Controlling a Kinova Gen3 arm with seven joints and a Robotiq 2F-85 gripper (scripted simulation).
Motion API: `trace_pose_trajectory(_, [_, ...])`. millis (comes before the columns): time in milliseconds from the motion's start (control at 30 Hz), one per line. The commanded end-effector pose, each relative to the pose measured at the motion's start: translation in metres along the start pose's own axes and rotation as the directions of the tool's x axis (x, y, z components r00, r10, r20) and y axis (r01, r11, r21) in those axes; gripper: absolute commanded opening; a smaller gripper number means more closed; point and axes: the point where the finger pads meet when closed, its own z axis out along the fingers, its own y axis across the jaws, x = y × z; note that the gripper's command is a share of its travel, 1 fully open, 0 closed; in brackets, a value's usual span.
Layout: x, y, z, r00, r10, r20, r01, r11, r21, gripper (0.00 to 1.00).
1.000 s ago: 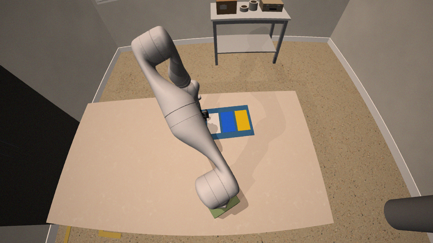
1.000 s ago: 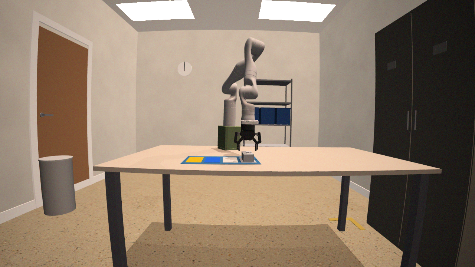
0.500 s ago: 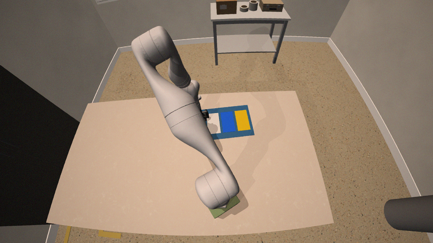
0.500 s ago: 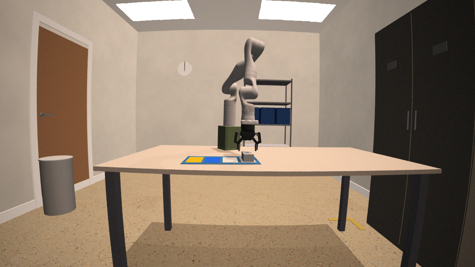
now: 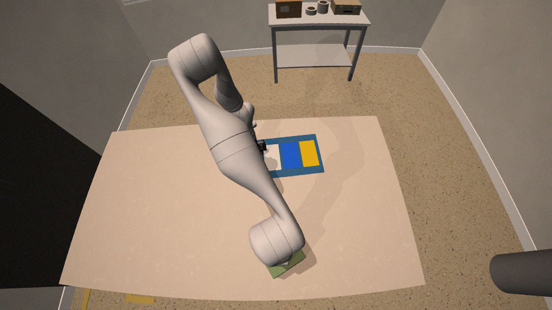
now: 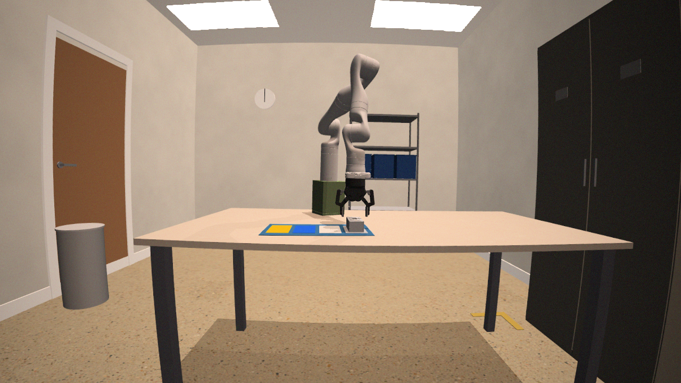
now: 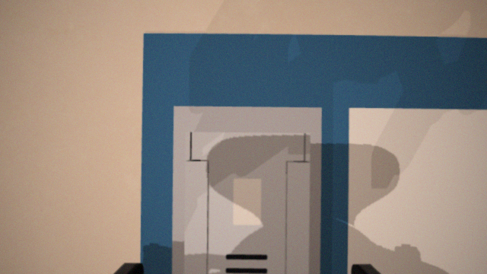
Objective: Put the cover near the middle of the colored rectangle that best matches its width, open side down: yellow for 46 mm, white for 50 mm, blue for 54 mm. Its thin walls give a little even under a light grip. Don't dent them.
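Note:
The cover (image 6: 354,224) (image 7: 247,198) is a small grey box with thin walls. It rests on a grey rectangle (image 7: 247,119) at one end of the blue mat (image 5: 297,172) (image 6: 314,234) (image 7: 247,68). Beside it on the mat come the white rectangle (image 5: 274,154) (image 6: 330,229) (image 7: 426,160), the blue rectangle (image 5: 290,155) (image 6: 303,229) and the yellow rectangle (image 5: 309,153) (image 6: 278,229). My gripper (image 6: 354,213) is open and empty. It points straight down a little above the cover, and its fingertips show at the bottom edge of the wrist view. In the top view the arm hides the cover.
The mat lies on a beige table (image 5: 141,208) (image 6: 476,228). The arm stands on a green pedestal (image 6: 323,197) (image 5: 297,260) at the table's edge. A grey bin (image 6: 81,266), a shelf with blue boxes (image 6: 392,165) and a side table (image 5: 318,22) stand away from the table.

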Motion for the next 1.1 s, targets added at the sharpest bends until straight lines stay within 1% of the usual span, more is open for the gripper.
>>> trace_pose_trajectory(0, [0.002,-0.001,0.001,1.000,0.004,-0.006,-0.004,1.000,0.003,1.00])
trace_pose_trajectory(700, [0.004,-0.001,0.006,1.000,0.003,-0.007,-0.003,1.000,0.003,1.00])
trace_pose_trajectory(1067, [0.006,-0.002,0.015,1.000,0.003,-0.008,-0.003,1.000,0.003,1.00])
